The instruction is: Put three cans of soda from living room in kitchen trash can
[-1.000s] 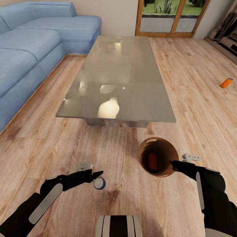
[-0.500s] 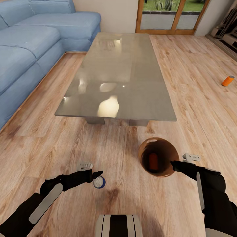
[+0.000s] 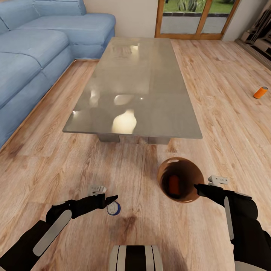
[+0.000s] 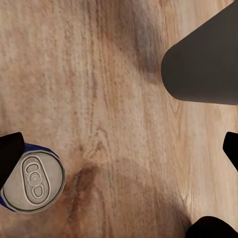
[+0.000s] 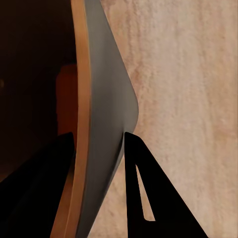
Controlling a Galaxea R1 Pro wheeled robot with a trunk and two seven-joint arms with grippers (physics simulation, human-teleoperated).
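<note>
Living rm, wood floor, nr end of grey table. R gripper pinched on bin rim, one finger inside, one outside; prob so bin travels w/ robot. Orange can already lying in bin. L gripper at blue can, upright on floor, left of bin; wide open above can, no finger touching it yet, not clamped. Second orange can upright, far right, well apart, not yet collected.
</note>
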